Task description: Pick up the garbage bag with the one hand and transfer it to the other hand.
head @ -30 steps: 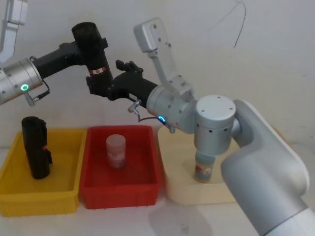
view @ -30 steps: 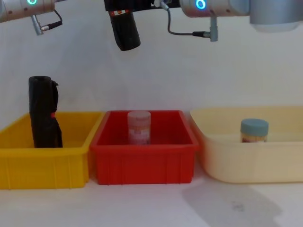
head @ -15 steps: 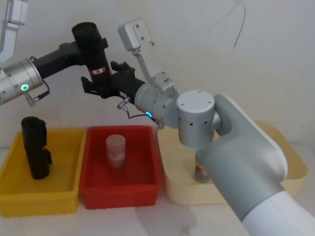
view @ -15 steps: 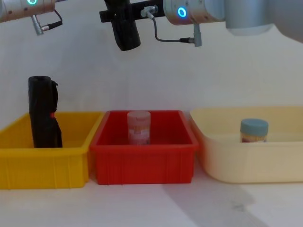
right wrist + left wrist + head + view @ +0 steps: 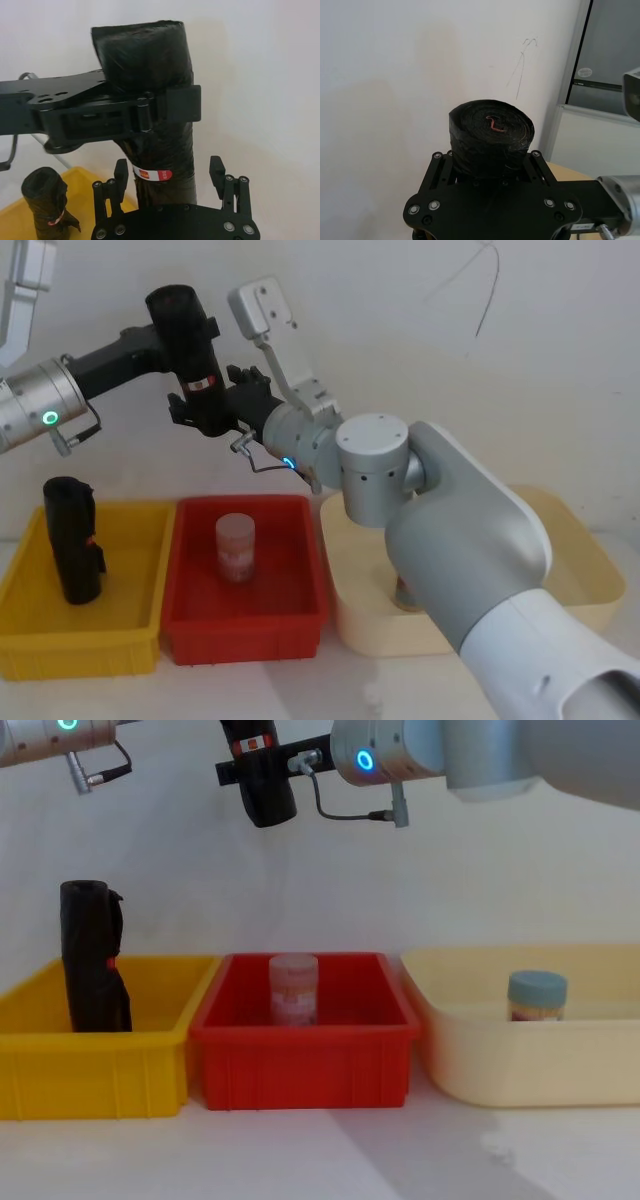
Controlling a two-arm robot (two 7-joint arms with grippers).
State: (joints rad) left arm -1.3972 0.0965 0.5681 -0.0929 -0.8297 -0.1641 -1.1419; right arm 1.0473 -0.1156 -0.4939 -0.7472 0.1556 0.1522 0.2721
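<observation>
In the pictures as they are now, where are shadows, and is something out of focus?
Chest view: a broad soft shadow lies on the table before the bins. Head view: the right arm's near grey shell is large and soft-edged. Right wrist view: the garbage bag is sharp, and the right hand straddles it, open.

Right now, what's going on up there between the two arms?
The left claw is shut on the garbage bag, holding it upright in the air above the bins. The right claw has its fingers open on either side of the roll's lower part, near the red-and-white label, not yet closed. Another black roll stands in the yellow bin.
</observation>
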